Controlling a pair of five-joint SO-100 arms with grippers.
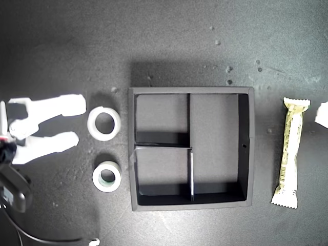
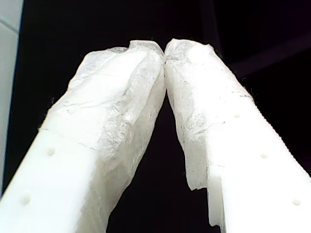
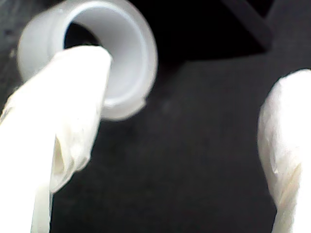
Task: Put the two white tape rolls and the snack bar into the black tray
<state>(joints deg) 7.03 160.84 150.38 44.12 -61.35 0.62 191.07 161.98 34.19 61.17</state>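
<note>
The black tray (image 1: 192,90) sits at the centre of the exterior view with its sections bare. On the exterior view's left lie two white tape rolls: a plain wider one (image 1: 104,123) and a smaller one with a greenish core (image 1: 107,176). My second gripper (image 1: 79,122) stands open just beside the plain roll, its fingertips short of it. In the second wrist view the gripper (image 3: 192,65) has that roll (image 3: 131,53) at one fingertip. The snack bar (image 1: 290,152) lies beyond the tray on the exterior view's right. My first gripper (image 2: 164,46) is shut on nothing, over dark ground.
A white tip (image 1: 322,114) pokes in at the exterior view's right edge, near the snack bar's top end. Dark arm parts and a cable (image 1: 15,192) fill the exterior view's lower left. The dark tabletop carries small light specks.
</note>
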